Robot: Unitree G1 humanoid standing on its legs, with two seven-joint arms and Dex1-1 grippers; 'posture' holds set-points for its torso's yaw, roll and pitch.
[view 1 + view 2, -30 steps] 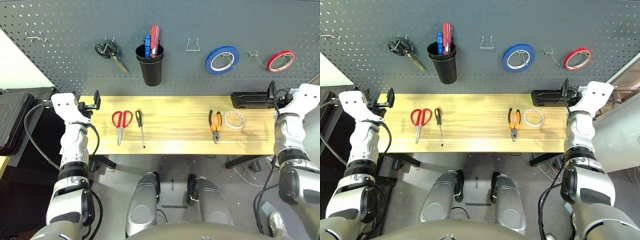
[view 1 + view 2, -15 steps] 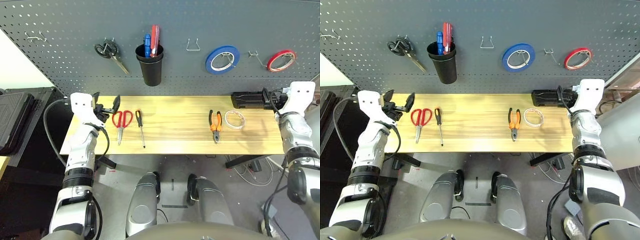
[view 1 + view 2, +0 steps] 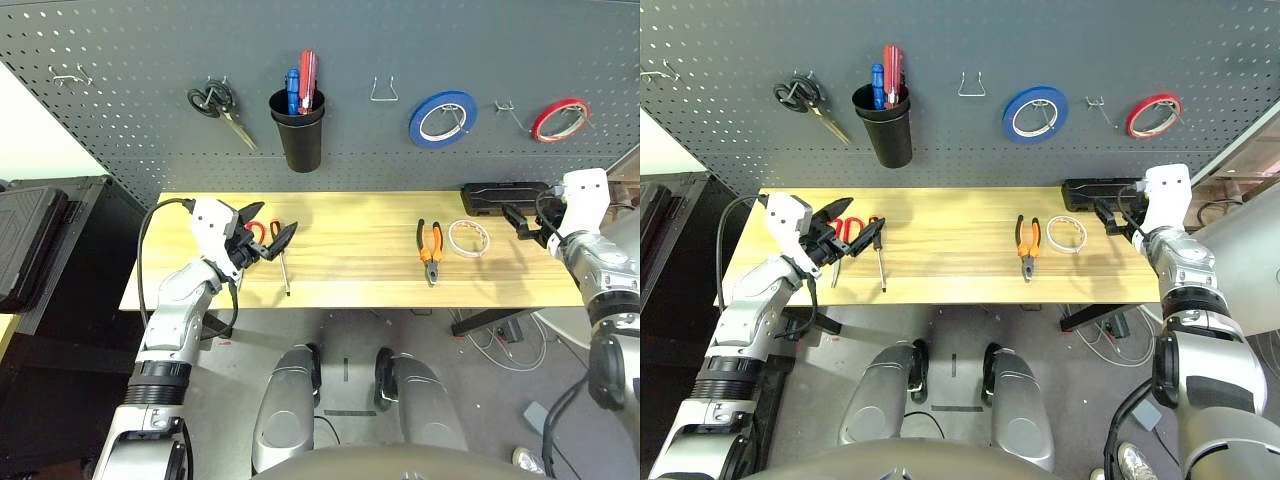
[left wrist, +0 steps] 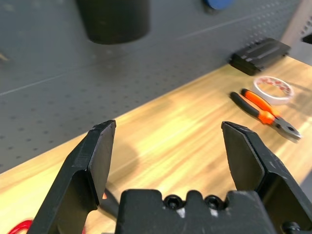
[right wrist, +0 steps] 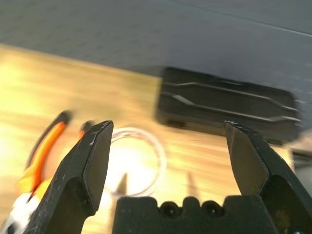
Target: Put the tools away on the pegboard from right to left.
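Tools lie on a pale wooden table (image 3: 350,280) below the dark grey pegboard (image 3: 130,110).

Since a second ago the left gripper (image 3: 262,238), jaws wide and empty, has swung in over the red-handled scissors (image 3: 843,235) and screwdriver (image 3: 283,265); the right gripper (image 3: 522,222), also agape, now turns toward the whitish tape roll (image 3: 469,239) beside the pliers (image 3: 430,251).

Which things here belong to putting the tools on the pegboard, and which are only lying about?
Job:
- whitish tape roll
- orange-handled pliers
- slim screwdriver
- red-handled scissors
- pegboard

Not part of it:
- blue tape roll, already hung
- red tape roll, already hung
- black-handled scissors
- black cup
- black case on the table
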